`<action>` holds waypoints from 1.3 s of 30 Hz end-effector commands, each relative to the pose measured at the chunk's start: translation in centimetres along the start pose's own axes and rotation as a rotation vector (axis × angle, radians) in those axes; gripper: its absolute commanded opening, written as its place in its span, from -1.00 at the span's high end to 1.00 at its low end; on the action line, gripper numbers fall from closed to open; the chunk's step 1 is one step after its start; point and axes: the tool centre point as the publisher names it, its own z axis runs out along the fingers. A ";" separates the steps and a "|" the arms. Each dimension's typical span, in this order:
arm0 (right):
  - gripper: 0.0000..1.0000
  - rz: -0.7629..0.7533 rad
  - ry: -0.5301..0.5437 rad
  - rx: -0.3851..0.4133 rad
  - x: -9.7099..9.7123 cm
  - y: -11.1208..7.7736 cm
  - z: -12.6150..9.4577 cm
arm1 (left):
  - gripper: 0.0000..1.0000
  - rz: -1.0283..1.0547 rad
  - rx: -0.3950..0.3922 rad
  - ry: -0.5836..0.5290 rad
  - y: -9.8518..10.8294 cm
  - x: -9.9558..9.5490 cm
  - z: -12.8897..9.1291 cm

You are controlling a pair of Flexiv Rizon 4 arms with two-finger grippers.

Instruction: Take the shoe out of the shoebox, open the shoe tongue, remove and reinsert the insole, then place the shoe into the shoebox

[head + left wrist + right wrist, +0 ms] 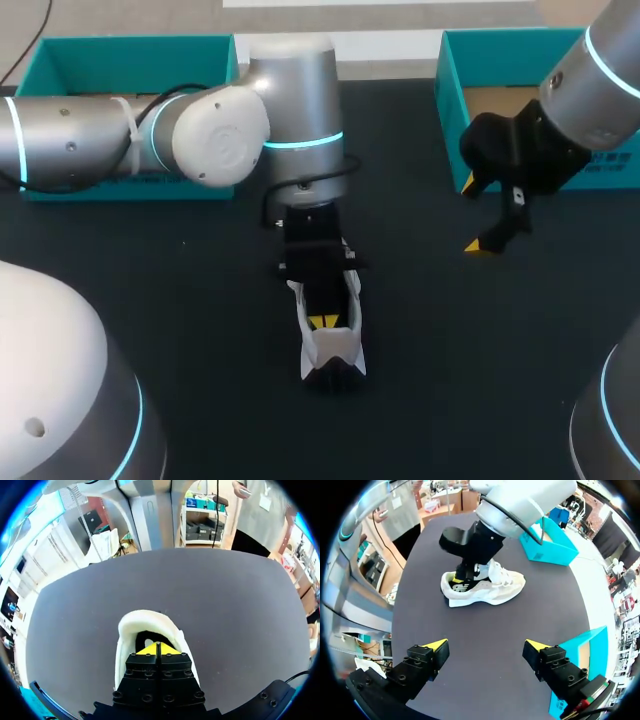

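Head view: shoe point(330, 350) mid-table, apart from right shoebox point(450, 110).

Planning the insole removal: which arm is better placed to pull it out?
Left. The left gripper has its tips inside the sneaker opening; the right gripper hangs open, apart from it.

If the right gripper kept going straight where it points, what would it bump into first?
Probably the bare black table, just short of the white shoe. Depth is hard to judge here, so the right gripper might reach the shoe's side instead.
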 end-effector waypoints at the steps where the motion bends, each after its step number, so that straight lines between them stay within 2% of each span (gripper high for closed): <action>1: -1.00 0.000 0.001 0.003 -0.1 0.1 0.2 | 1.00 0.010 0.064 0.005 -0.2 -0.8 0.3; 9: -1.00 0.000 0.001 0.003 -0.1 0.1 0.2 | 1.00 0.015 0.109 0.010 -0.9 -0.7 0.2; 13: -1.00 0.000 0.001 0.003 -0.1 0.1 0.2 | 1.00 0.024 0.127 0.026 -0.4 -0.8 1.3; 16: -1.00 0.000 0.001 0.003 -0.1 0.1 0.2 | 1.00 0.027 0.168 0.033 0.3 -1.0 2.3; 19: -1.00 0.000 0.001 0.003 -0.1 0.1 0.2 | 1.00 0.014 0.167 0.035 0.9 -1.0 3.1; 30: -1.00 0.000 0.001 0.003 -0.1 0.1 0.2 | 1.00 -0.018 0.109 0.027 2.3 -0.7 4.9; 39: -1.00 0.000 0.001 0.003 -0.1 0.1 0.2 | 1.00 -0.060 -0.017 0.029 3.5 -0.4 5.3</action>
